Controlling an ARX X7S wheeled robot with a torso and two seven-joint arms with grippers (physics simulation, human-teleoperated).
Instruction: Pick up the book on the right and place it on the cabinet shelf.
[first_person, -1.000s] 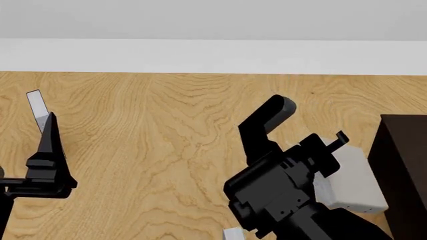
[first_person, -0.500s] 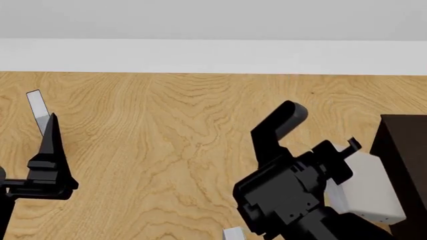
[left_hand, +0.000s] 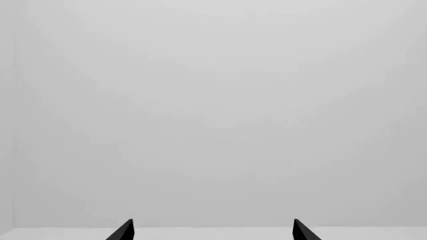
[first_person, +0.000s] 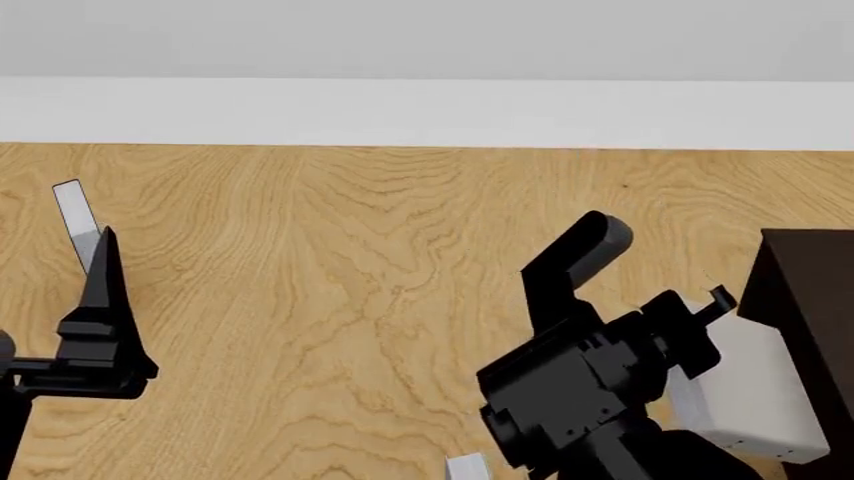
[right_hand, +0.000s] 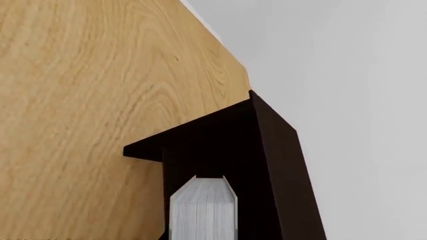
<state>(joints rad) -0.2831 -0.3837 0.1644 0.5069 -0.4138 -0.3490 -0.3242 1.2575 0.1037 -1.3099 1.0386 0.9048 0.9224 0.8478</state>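
Observation:
My right gripper is shut on the book, a pale grey slab held at the right of the head view. The book sits right against the left face of the cabinet shelf, a very dark brown box cut off by the frame's edge. In the right wrist view the book's ribbed page edge points into the cabinet shelf's dark front; whether they touch I cannot tell. My left gripper points upward at the far left, open with only grey wall between its fingertips.
The wooden tabletop runs back to a white wall. A thin pale strip stands just behind my left gripper's tip. A small pale corner shows at the bottom edge under my right arm.
My right gripper has carried the book to the right and slightly down, up to the cabinet's side. The left arm has not moved.

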